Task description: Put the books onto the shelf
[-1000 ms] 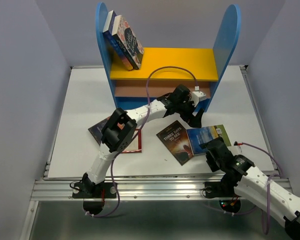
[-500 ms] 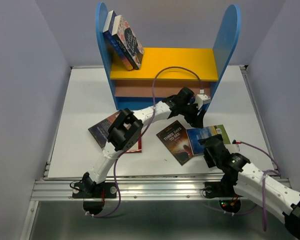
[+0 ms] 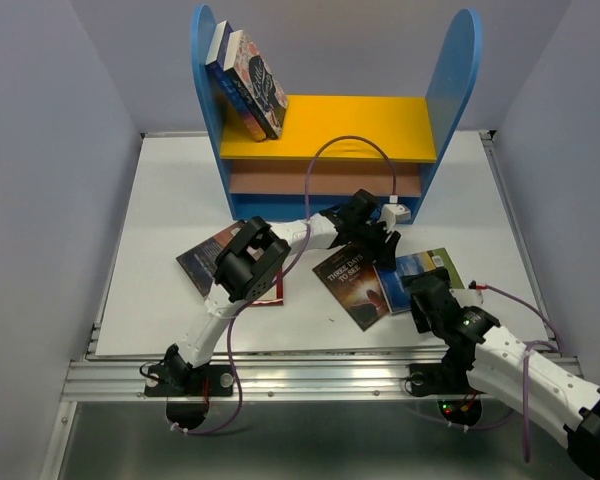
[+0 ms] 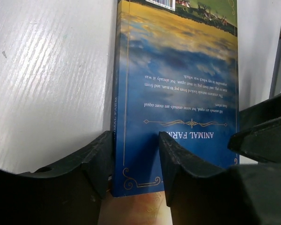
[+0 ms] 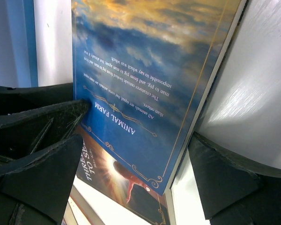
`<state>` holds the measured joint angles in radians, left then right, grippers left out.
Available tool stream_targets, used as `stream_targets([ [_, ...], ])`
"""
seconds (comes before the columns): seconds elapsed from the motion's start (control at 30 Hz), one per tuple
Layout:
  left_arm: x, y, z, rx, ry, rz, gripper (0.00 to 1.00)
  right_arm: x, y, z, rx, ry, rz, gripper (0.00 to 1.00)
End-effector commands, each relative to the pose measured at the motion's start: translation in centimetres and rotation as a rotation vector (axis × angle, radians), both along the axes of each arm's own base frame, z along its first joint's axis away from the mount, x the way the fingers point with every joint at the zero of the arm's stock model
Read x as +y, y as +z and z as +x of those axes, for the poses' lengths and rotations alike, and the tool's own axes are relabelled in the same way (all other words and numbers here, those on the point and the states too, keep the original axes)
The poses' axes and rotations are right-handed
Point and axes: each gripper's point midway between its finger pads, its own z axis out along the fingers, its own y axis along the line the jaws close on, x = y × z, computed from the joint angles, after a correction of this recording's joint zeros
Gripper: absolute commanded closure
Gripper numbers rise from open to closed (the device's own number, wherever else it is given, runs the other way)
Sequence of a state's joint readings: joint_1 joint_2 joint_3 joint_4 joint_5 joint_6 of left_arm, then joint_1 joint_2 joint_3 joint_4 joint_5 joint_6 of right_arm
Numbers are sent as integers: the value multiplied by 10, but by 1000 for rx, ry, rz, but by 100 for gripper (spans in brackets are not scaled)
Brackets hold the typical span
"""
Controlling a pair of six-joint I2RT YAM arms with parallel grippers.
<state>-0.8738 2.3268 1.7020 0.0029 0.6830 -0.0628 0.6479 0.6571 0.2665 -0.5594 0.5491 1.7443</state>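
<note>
Blue-green landscape paperback (image 3: 417, 270) lies on the white table (image 3: 170, 200), its corner over a dark brown paperback (image 3: 348, 287), near the blue-sided shelf (image 3: 330, 118). Left gripper (image 4: 136, 140) straddles its spine, can't tell if it's pinching; right gripper (image 5: 136, 136) is spread wide around it.

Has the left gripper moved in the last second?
Yes. The left gripper has come toward the table's near edge, away from the shelf, onto the Animal Farm book.
</note>
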Motion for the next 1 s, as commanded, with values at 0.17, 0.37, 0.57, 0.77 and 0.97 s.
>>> stream_targets([
  [0.17,23,-23,-30,160,35,117,70,-30,-1,3,-47,-78,-118,11],
  [0.37,26,-28,-31,169,38,131,76,-29,51,24,-208,-33,-178,21],
  [0.57,26,-27,-30,166,41,132,76,-13,60,33,-220,40,-174,23],
  [0.77,27,-29,-31,170,43,138,78,-14,57,34,-242,12,-142,39],
  [0.97,26,-27,-31,176,52,135,79,-19,57,34,-259,-32,-127,65],
])
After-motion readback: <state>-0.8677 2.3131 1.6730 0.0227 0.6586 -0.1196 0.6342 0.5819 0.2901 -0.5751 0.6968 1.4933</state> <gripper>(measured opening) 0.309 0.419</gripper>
